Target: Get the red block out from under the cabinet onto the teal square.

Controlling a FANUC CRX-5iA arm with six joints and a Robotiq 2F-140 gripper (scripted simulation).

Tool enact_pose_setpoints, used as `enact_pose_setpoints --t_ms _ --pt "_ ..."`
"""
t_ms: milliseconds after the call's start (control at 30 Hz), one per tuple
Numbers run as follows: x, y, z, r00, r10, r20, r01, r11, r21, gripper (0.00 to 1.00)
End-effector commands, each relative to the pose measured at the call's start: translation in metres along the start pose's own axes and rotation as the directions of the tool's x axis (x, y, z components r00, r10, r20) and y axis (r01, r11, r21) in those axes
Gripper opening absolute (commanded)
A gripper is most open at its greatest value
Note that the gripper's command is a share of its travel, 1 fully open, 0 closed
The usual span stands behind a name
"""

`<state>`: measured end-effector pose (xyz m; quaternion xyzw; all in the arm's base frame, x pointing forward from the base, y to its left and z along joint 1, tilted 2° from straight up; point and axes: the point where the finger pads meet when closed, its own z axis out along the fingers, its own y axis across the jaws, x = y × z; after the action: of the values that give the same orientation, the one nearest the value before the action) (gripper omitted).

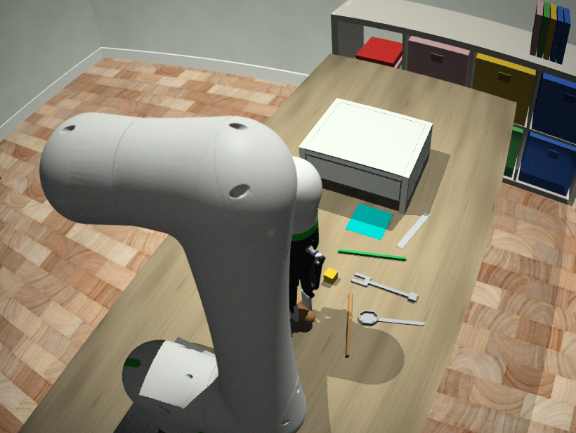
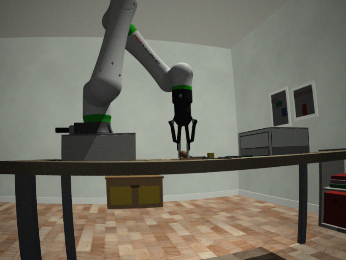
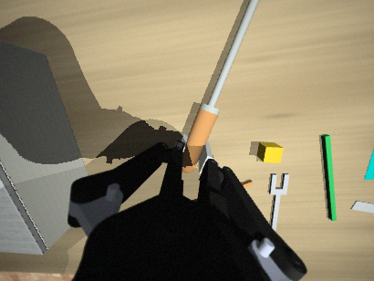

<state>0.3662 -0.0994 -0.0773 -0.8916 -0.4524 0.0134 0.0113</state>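
My gripper (image 1: pixel 301 309) stands low over the table, near the robot's base, and is shut on the orange handle (image 3: pixel 201 132) of a long tool with a grey rod (image 3: pixel 233 50). The handle rests at table level between the fingertips, and it also shows in the side view (image 2: pixel 183 153). The white cabinet (image 1: pixel 367 149) stands farther along the table, with the teal square (image 1: pixel 369 221) flat in front of it. The red block is hidden under the cabinet and shows only as a sliver in the side view.
A yellow cube (image 1: pixel 330 274) sits just beside the gripper. Beyond it lie a green stick (image 1: pixel 371 254), a grey fork tool (image 1: pixel 383 287), a grey ring-headed tool (image 1: pixel 388 319), a thin wooden stick (image 1: pixel 348 323) and a grey flat bar (image 1: pixel 412 230).
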Motion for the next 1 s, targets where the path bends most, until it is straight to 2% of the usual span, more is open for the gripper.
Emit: enact_pose_setpoints --t_ms 0,533,967 --pt "0.002 0.0 0.0 1.0 0.019 0.0 -0.019 1.0 -0.001 0.0" --pt "0.029 -0.004 0.0 0.972 0.236 0.0 -0.236 0.972 -0.001 0.0" --pt "0.067 -0.009 0.0 0.855 0.519 0.0 -0.519 0.855 -0.001 0.0"
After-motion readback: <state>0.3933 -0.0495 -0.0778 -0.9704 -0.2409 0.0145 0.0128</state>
